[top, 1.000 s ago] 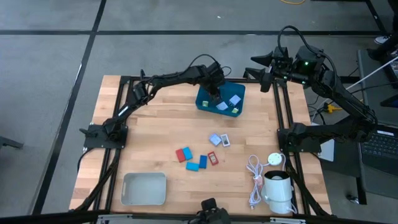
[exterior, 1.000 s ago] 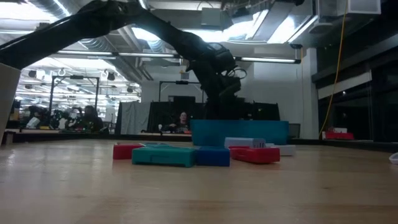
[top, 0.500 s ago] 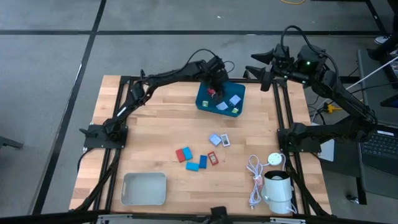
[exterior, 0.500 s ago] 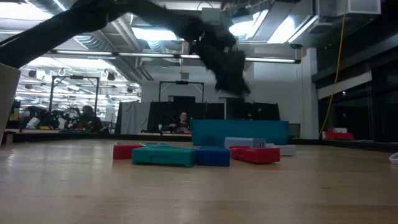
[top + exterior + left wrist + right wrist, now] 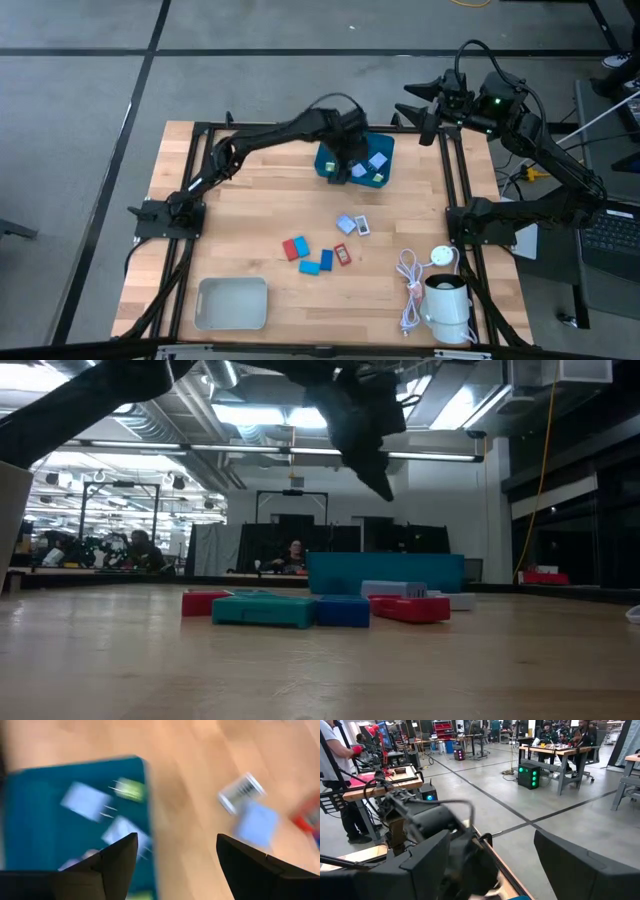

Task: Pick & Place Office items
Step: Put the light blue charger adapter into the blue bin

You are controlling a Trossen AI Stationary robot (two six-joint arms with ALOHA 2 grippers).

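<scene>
At the near edge of the bench lie a grey tray towards the near left corner and, towards the near right corner, a white cylindrical device beside a coiled white cable.

Farther in, right of the bench's middle, sits a loose cluster of office items: a red piece, three blue pieces, a small red piece, a lavender piece and a white piece with dark marks. In the low view the same cluster appears as a teal piece, a blue piece and red pieces lying flat on the wood.

Near the far edge, right of centre, stands a teal bin holding pale lavender pieces and small green bits. The left gripper hangs above this bin, well clear of its rim in the low view; the left wrist view shows its jaws spread apart with nothing between them, the bin's edge and the bare bench below.

The right gripper is raised beyond the far right corner, off the bench; its jaws are parted and empty in the right wrist view. Behind it is the room's floor with work tables and people.
</scene>
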